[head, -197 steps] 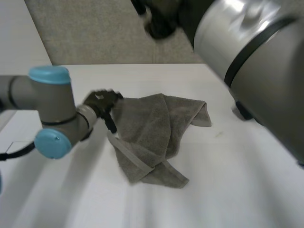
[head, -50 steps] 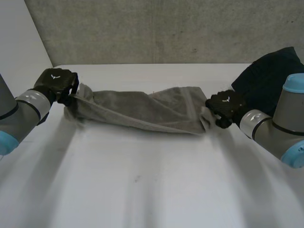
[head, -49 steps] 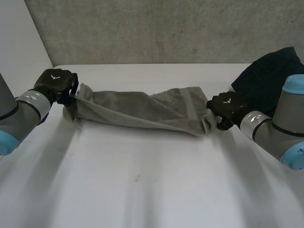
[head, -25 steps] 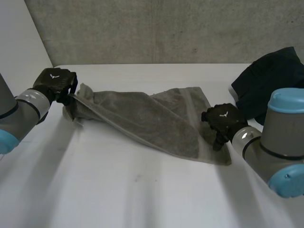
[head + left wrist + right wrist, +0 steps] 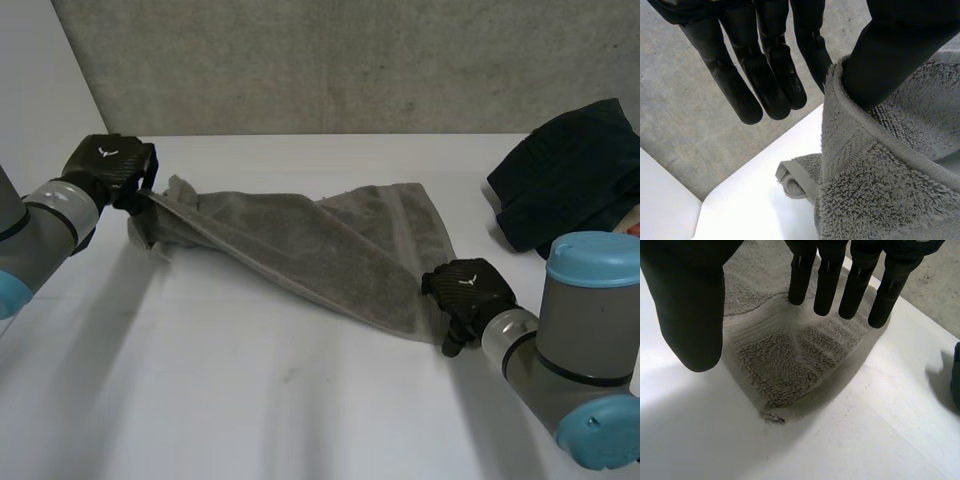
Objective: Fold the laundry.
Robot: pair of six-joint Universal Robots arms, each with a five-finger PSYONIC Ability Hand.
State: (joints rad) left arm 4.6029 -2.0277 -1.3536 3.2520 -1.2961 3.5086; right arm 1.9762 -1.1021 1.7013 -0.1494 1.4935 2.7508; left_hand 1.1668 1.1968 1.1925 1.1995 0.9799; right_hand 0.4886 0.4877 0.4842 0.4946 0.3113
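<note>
A grey towel (image 5: 320, 240) stretches slantwise over the white table (image 5: 300, 410), from the far left to the near right. My left hand (image 5: 105, 165) pinches the towel's far left end and holds it a little off the table. In the left wrist view the thumb (image 5: 885, 60) presses the hem of the towel (image 5: 880, 175) against a finger behind it. My right hand (image 5: 468, 288) is at the towel's near right corner. The right wrist view shows its fingers (image 5: 855, 280) straight and its thumb (image 5: 690, 315) apart, while the towel corner (image 5: 785, 365) lies flat on the table under them.
A heap of dark blue cloth (image 5: 570, 170) sits at the back right of the table, and its edge (image 5: 956, 375) is near my right hand. A grey wall runs behind the table's far edge.
My right hand has carried the towel's right corner toward the near edge, pulling the towel slantwise, then straightened its fingers and laid the corner down. The left hand kept its pinch and shifted slightly outward.
</note>
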